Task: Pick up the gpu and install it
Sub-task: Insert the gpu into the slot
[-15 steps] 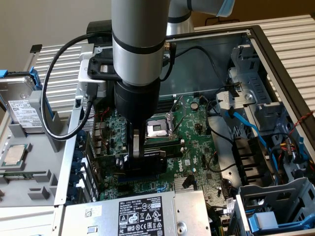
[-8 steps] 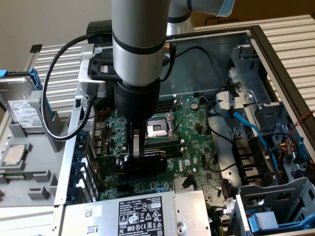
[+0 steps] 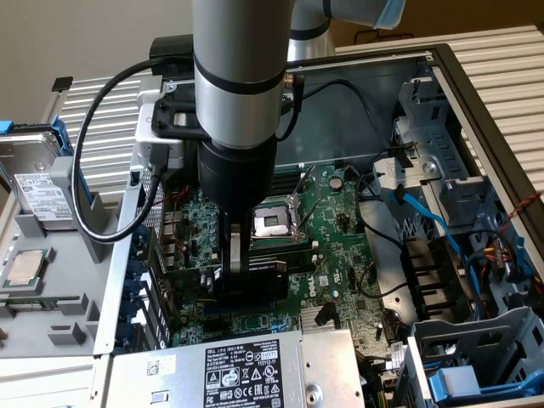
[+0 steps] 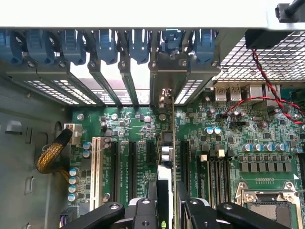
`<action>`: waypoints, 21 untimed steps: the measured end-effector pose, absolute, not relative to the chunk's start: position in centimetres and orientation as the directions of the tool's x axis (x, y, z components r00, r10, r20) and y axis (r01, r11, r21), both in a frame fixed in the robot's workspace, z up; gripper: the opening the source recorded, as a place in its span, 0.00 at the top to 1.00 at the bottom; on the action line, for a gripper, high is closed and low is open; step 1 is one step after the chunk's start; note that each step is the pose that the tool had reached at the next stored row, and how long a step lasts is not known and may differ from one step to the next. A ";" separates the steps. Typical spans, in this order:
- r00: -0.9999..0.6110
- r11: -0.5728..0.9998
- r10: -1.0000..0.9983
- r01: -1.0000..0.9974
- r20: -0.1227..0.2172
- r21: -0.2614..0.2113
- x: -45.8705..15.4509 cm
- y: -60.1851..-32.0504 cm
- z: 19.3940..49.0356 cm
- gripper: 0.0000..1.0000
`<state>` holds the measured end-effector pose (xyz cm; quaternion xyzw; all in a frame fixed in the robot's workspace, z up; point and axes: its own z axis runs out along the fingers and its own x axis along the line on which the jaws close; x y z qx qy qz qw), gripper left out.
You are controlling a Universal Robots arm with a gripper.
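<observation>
The gpu [image 3: 252,287] stands upright on edge over the expansion slots of the green motherboard [image 3: 340,223], inside the open computer case. Its black shroud faces the exterior view. My gripper [image 3: 241,270] comes straight down from the arm and is shut on the card's upper edge. In the wrist view the gpu [image 4: 167,152] appears edge-on as a thin green board. It runs between my black fingers [image 4: 143,212] toward its silver bracket [image 4: 167,78] at the case's rear slot openings. The card's lower edge and the slot under it are hidden.
An open CPU socket [image 3: 274,223] lies just beyond the card. The power supply [image 3: 246,370] sits in front, with blue cables [image 3: 433,221] and a drive cage [image 3: 476,357] on the exterior view's right. Outside the case are a hard drive [image 3: 38,183] and a loose processor [image 3: 25,268]. Blue slot latches [image 4: 105,45] line the rear wall.
</observation>
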<state>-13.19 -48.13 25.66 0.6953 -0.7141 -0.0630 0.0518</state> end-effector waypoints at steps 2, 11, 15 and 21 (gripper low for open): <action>-0.028 0.025 -1.000 -0.986 -0.013 0.162 -13.2 -48.1 25.6 0.74; -0.028 0.025 -1.000 -0.986 -0.014 0.162 -13.2 -48.1 25.5 0.74; -0.028 0.025 -1.000 -0.986 -0.013 0.162 -13.2 -48.1 25.4 0.74; -0.028 0.025 -1.000 -0.986 -0.014 0.162 -13.2 -48.1 25.3 0.74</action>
